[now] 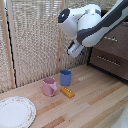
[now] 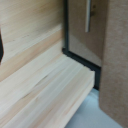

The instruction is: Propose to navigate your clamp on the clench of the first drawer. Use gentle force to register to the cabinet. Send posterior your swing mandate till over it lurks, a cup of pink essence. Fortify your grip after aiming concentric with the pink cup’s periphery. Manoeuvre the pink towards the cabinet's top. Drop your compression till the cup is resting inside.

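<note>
While my clamp (image 1: 76,49) hangs near the picture's top middle, it is open; the smooth round pink cup (image 1: 49,86) sits lower left on pale wood

Glossy pink cup (image 1: 49,86), light wood table (image 1: 95,100) w/ visible grain — cabinet (image 1: 112,56) dark wood.

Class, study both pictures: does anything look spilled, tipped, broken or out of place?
Nothing stands out. The pink cup and blue cup stand upright on the wooden table, a yellow block lies flat beside them, and the white plate looks whole. No spills show.
</note>
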